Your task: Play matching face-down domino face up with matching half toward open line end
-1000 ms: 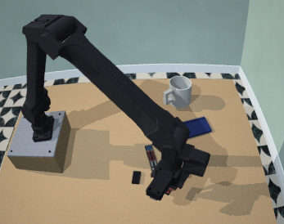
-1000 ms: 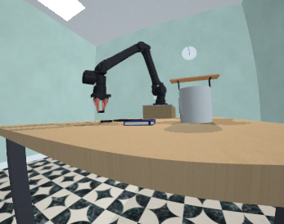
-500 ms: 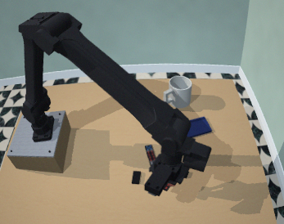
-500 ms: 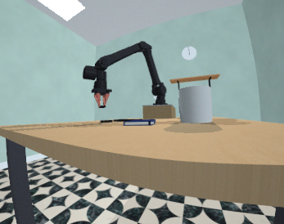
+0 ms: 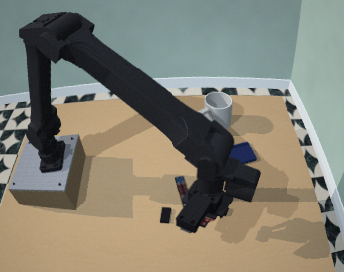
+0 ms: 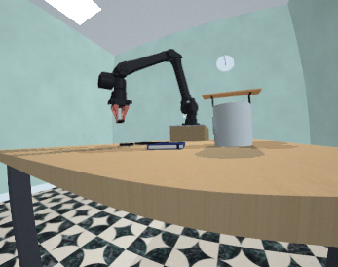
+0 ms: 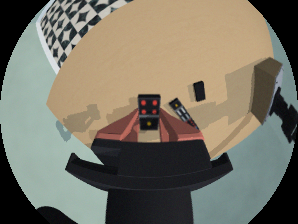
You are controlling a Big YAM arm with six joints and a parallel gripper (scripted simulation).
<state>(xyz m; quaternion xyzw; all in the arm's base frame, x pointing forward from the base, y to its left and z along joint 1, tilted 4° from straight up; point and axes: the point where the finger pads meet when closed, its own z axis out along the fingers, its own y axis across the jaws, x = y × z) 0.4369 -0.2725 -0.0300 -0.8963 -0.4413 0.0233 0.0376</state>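
Observation:
My gripper (image 7: 149,111) (image 6: 120,118) (image 5: 191,218) is shut on a black domino (image 7: 149,107) and holds it well above the table. In the wrist view the domino's face shows several red pips on its far half and one yellow pip on its near half. The face-up line (image 5: 180,186) (image 7: 181,112) lies on the table just under and beside the gripper, partly hidden by the arm in the top view. A face-down black domino (image 5: 165,214) (image 7: 199,90) lies flat apart from the line, to the left of the gripper.
A white mug (image 5: 220,106) (image 6: 232,124) stands at the back. A blue book (image 5: 243,152) (image 6: 166,145) lies flat behind the gripper. The arm's base block (image 5: 48,174) (image 6: 188,132) (image 7: 266,90) stands at the table's left side.

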